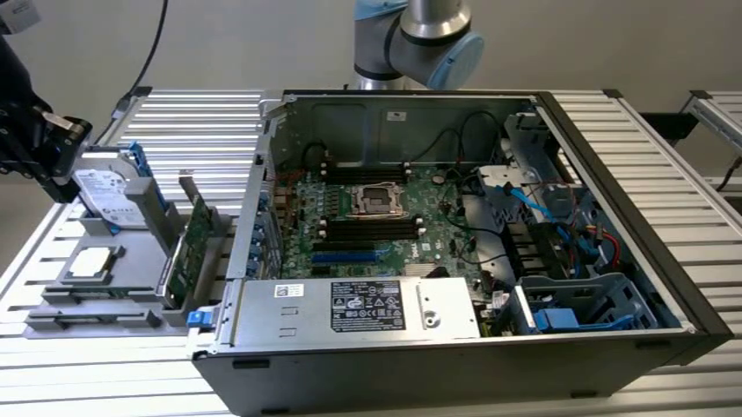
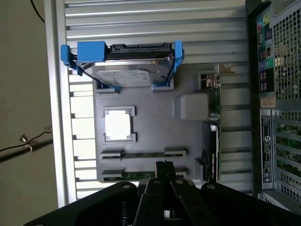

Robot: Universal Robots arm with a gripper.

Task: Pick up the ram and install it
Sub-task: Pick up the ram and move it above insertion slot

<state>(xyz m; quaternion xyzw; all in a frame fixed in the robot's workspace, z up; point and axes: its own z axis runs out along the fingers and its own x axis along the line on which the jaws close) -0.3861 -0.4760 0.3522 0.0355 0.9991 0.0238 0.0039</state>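
Note:
Two ram sticks stand on edge in the grey holder (image 2: pixel 150 136). One ram stick (image 2: pixel 143 154) lies farther from my fingertips; the other ram stick (image 2: pixel 136 175) runs just beside them. My gripper (image 2: pixel 164 165) hangs above the holder's ram end with its fingers pressed together and nothing between them. In the exterior view the gripper (image 1: pixel 56 174) is a dark shape at the far left, above the holder (image 1: pixel 139 278). The open computer case (image 1: pixel 464 226) shows its motherboard, with dark memory slots (image 1: pixel 371 231) below the processor socket.
The holder also carries a silver hard drive (image 2: pixel 129 73) in a blue caddy, a pale square chip (image 2: pixel 117 126) and a wider green expansion card (image 2: pixel 214 132) standing upright. The case's perforated wall (image 2: pixel 282 94) is close beside the holder. A cable (image 2: pixel 28 141) lies off the table edge.

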